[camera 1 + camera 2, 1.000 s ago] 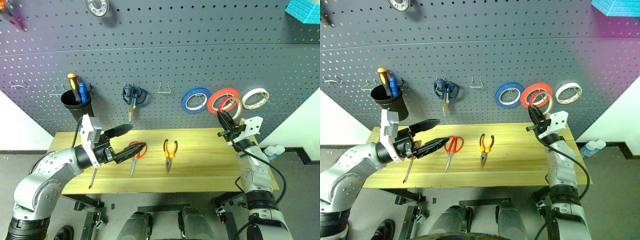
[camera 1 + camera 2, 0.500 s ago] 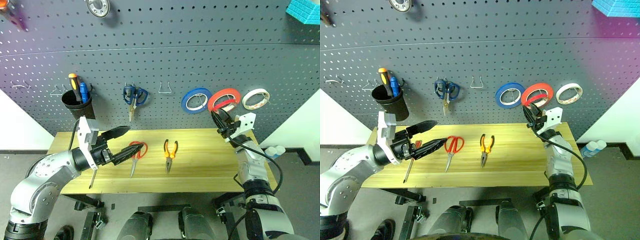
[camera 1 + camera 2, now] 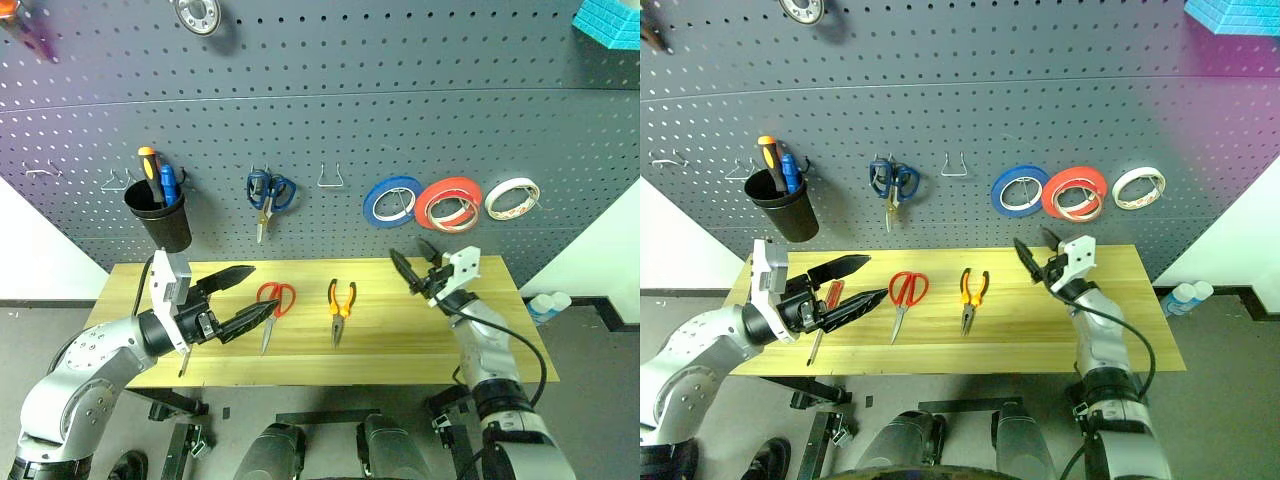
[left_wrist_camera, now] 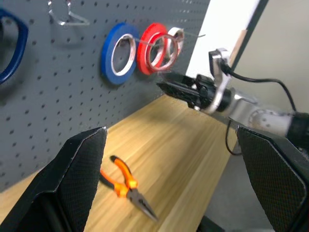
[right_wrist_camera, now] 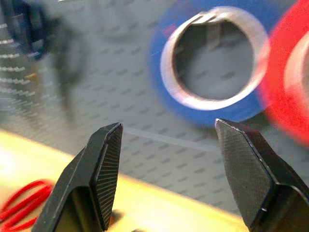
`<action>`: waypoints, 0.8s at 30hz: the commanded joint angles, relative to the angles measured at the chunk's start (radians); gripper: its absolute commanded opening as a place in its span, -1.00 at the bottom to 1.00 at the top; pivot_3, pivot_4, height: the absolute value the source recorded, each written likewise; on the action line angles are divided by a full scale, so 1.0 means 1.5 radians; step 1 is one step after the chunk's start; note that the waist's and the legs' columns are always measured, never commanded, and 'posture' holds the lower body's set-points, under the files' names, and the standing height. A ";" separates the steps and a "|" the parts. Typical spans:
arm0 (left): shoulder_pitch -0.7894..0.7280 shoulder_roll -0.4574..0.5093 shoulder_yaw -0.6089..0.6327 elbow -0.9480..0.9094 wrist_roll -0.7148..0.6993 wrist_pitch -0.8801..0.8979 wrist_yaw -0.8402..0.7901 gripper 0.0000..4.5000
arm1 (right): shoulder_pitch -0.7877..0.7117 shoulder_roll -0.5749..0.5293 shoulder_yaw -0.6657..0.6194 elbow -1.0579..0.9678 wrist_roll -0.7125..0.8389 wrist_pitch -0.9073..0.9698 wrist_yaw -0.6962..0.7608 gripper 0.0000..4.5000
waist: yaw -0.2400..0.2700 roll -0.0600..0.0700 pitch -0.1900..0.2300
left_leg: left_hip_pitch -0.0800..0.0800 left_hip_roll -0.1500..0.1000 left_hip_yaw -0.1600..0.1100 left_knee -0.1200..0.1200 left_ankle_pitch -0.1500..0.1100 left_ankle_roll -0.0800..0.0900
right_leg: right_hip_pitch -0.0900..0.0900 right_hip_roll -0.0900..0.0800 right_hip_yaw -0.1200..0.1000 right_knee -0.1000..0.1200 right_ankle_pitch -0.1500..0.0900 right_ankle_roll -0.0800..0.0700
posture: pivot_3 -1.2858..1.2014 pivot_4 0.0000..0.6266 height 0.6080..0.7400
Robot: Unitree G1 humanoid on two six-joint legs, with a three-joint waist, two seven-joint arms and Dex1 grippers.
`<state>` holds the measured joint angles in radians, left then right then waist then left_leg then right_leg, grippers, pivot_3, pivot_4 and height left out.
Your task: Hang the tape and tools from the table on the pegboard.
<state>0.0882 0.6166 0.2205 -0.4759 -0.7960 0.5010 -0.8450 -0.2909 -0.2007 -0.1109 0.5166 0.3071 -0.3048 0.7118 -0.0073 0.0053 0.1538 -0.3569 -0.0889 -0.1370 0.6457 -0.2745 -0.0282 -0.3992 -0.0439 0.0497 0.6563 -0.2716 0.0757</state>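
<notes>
The two head views are looking forward and down from above at the table point(image 3: 400, 330) and pegboard point(image 3: 400, 130), sharing that scene, while each wrist view is looking closely along its own fingers toward the pegboard.

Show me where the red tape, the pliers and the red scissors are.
Red tape point(image 3: 449, 203), left eye view, on its red band.
Pliers point(image 3: 340, 301), left eye view, on the handles.
Red scissors point(image 3: 276, 295), left eye view, on the handle loops.
</notes>
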 commanded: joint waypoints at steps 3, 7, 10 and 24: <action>0.021 0.000 0.028 -0.036 -0.002 -0.024 0.006 1.00 | -0.005 0.026 0.043 -0.030 -0.017 0.022 0.003 0.42 | 0.000 0.000 0.000 | 0.000 0.000 0.000 0.000 0.000 0.000 | 0.000 0.000 0.000 0.000 0.000 0.000 | 0.14 -0.68 1.00; 0.051 0.002 0.046 -0.061 -0.008 -0.025 0.018 1.00 | -0.019 0.020 0.089 -0.004 -0.085 0.052 -0.027 0.42 | 0.005 0.000 0.000 | 0.000 0.000 0.000 -0.001 0.000 0.000 | 0.000 0.000 0.000 0.000 0.000 0.000 | 0.16 -0.67 1.00; 0.071 -0.001 0.058 -0.074 -0.011 -0.026 0.026 1.00 | -0.019 0.017 0.121 -0.020 -0.123 0.129 -0.053 0.42 | 0.015 0.000 0.000 | 0.000 0.000 0.000 -0.001 0.000 0.000 | -0.001 0.000 0.000 0.000 0.000 0.000 | 0.18 -0.65 1.00; 0.078 -0.008 0.057 -0.125 -0.014 -0.015 0.090 1.00 | -0.043 0.025 0.157 -0.233 -0.166 0.628 -0.190 0.42 | 0.050 -0.001 0.000 | -0.009 0.000 -0.001 -0.001 0.000 0.000 | -0.008 0.000 0.000 -0.003 0.000 -0.001 | 0.19 -0.59 1.00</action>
<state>0.2199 0.6059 0.2989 -0.6312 -0.7984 0.4782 -0.7204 -0.3315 -0.1738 0.1334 0.2407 0.0528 0.5748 0.4497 0.0681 0.0037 0.1541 -0.3736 -0.0889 -0.1385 0.6448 -0.2750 -0.0278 -0.4135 -0.0443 0.0490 0.6514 -0.2717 0.0751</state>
